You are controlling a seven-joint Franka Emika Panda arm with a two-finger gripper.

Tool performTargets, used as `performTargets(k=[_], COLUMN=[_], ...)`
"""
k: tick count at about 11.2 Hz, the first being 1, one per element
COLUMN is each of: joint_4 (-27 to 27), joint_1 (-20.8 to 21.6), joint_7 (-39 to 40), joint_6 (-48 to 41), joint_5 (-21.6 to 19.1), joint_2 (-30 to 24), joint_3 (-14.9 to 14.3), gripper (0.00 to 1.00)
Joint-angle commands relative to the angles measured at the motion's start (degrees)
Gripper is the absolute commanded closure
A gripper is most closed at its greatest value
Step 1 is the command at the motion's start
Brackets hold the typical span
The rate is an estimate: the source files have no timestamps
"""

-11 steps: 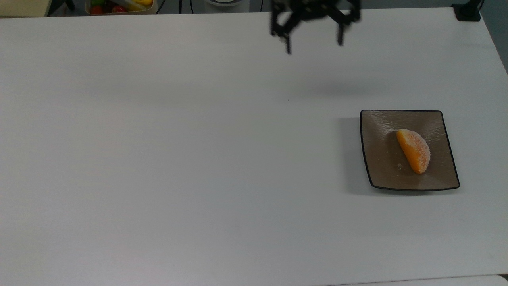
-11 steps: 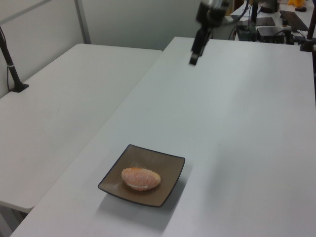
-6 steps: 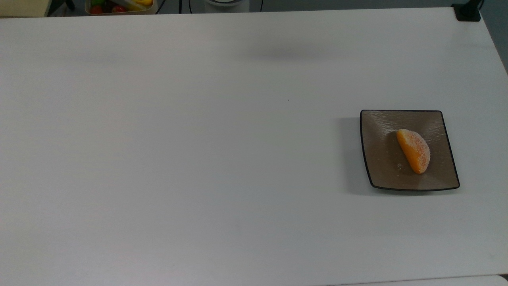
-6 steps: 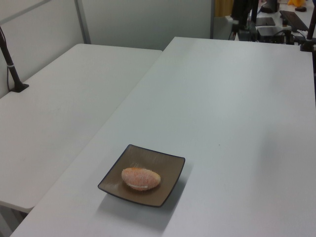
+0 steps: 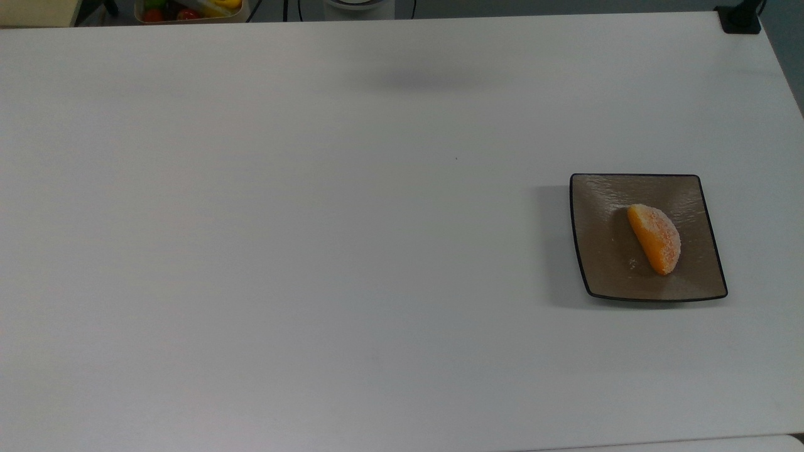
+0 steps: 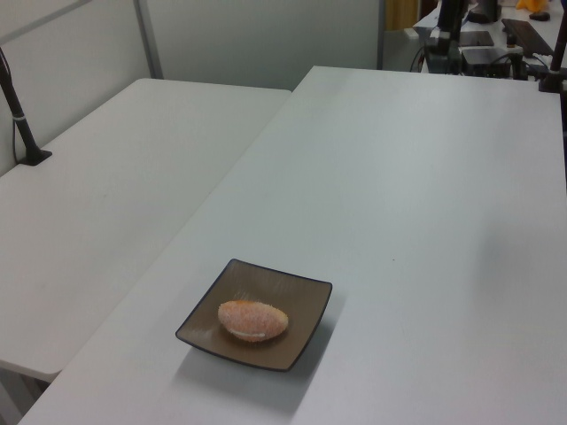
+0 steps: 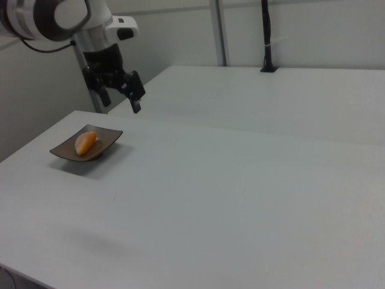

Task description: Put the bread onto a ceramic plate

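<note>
The small half-moon bright orange sweet with a sugary crust (image 5: 654,238) lies inside the square glossy brown-grey ceramic plate with a thin black rim (image 5: 597,251), resting on the plate's surface toward the top view's right half and clear of the rim. The plate sits flat on the large white rectangular table (image 5: 314,251), near the top view's right edge. The black two-finger gripper (image 7: 120,101) hangs in the air beyond the plate in the right view, well apart from it, with its fingers spread and nothing between them. One second ago the gripper, already released and empty, was over the far edge of the table in the top view. It has since withdrawn out of that area, and the soft grey shadow (image 5: 427,78) it casts has shifted toward the top view's upper centre. The sweet and plate have not moved. Judgement: the placement is complete and the arm is retreating, so no further contact appears necessary. Farther back stand a second white table (image 6: 115,177), a black clamped post (image 6: 19,111) and a tray of coloured items (image 5: 188,9). No brand, label or legible writing is present on any item.
</note>
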State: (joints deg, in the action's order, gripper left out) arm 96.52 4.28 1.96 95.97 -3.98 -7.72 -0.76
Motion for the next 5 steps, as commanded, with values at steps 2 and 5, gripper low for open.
performTargets(k=[2,5], joint_4=[2.5,2.5], joint_1=[-0.4,-0.4], joint_7=[4.7,4.2], joint_6=[5.8,5.8], joint_5=[-0.2,-0.2], joint_2=[0.2,0.3], joint_3=[0.3,0.4], gripper=[0.00,0.00])
